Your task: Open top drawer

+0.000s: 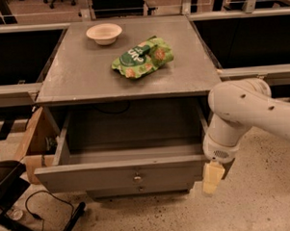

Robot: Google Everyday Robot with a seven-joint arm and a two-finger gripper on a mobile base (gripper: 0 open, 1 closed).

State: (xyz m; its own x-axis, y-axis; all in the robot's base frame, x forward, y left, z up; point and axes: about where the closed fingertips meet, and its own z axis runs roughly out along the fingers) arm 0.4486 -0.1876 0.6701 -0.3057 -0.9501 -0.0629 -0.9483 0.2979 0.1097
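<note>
Speckled floor (264, 206) open beyond front-right corner of top drawer (104, 174), gripper (213, 178) alongside, jaws' state untellable.

Smooth plastic gripper (211, 181) hangs beside the matt wooden top drawer (90, 176).
</note>
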